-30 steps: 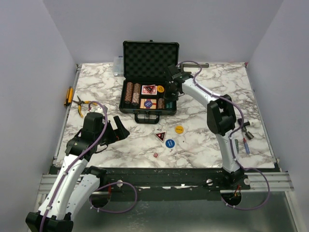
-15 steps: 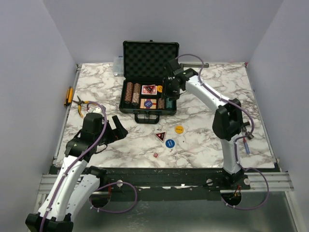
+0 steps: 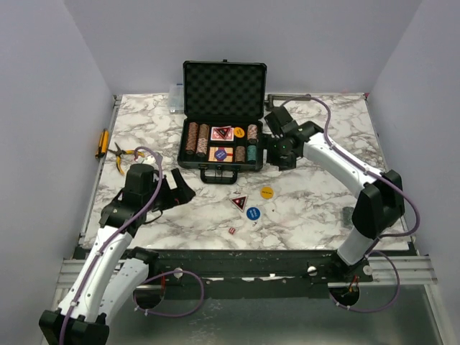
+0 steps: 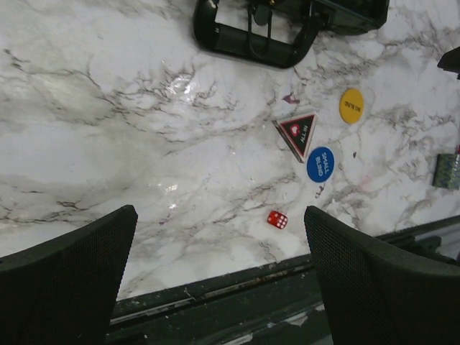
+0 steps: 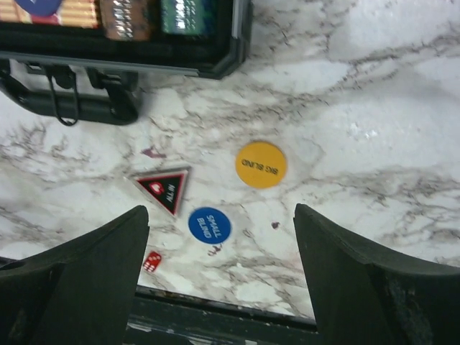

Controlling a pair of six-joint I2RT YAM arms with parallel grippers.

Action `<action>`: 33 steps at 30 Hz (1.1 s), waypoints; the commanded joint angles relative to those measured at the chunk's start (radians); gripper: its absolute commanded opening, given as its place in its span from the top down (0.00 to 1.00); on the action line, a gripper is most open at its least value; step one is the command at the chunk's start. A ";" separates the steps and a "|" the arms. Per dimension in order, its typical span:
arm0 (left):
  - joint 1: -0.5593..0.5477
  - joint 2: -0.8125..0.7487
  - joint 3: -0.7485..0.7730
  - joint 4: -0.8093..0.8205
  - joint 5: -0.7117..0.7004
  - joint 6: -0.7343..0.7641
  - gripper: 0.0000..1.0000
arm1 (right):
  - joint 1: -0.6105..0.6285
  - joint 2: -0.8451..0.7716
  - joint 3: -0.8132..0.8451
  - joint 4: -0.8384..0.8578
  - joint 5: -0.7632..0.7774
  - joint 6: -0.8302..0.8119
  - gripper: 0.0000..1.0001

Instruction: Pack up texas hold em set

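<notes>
Since a second before, the right arm had drawn back from over the case's right-hand chip slots and swung out to just beside the case's right wall, and its jaws had gone from pressed together to spread.

The briefcase (image 3: 224,90) stood open at the back middle of the table, lid upright, tray holding brown and teal chip stacks (image 3: 252,152) and cards. As a judgement, it is a stiff, hard shell made heavy by its chips. The lid's top edge is the place to push it shut, and the handle (image 3: 218,175) is the place to lift.

The right gripper (image 3: 277,147) hung empty, fingers wide apart. The left gripper (image 3: 178,188) was also spread and empty, left of the handle and in front of the case.

Four pieces lay loose on the marble in front of the handle: a red triangle (image 5: 164,188), a yellow disc (image 5: 261,164), a blue disc (image 5: 209,225) and a red die (image 5: 152,261) farthest from the case. In the right wrist view they sat below, framed between the open fingers but not touching them. From the left wrist they lay well apart, ahead.

The flat pieces are probably thin, light and slick on the stone, best pinched across their edges. The die is tiny and likely to roll.
</notes>
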 commanded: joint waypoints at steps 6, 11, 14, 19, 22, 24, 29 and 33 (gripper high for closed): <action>-0.201 0.220 0.120 -0.021 -0.080 -0.058 0.05 | 0.006 -0.196 -0.170 -0.021 0.095 0.029 0.14; -0.362 0.371 0.235 -0.038 -0.203 -0.066 0.09 | 0.006 -0.260 -0.215 -0.056 0.129 0.049 0.15; -0.460 0.485 0.323 -0.038 -0.255 -0.051 0.09 | 0.006 -0.304 -0.242 -0.073 0.140 0.056 0.15; -0.547 0.683 0.442 -0.037 -0.271 -0.010 0.13 | 0.007 -0.384 -0.294 -0.098 0.151 0.056 0.16; -0.560 0.771 0.507 -0.037 -0.259 0.021 0.15 | 0.007 -0.426 -0.321 -0.122 0.154 0.058 0.16; -0.561 0.822 0.550 -0.038 -0.244 0.033 0.15 | 0.006 -0.452 -0.339 -0.135 0.158 0.059 0.15; -0.560 0.932 0.670 -0.058 -0.209 -0.043 0.12 | 0.007 -0.516 -0.382 -0.153 0.168 0.068 0.13; -0.565 0.985 0.684 -0.067 -0.250 -0.241 0.08 | 0.007 -0.550 -0.408 -0.159 0.171 0.072 0.11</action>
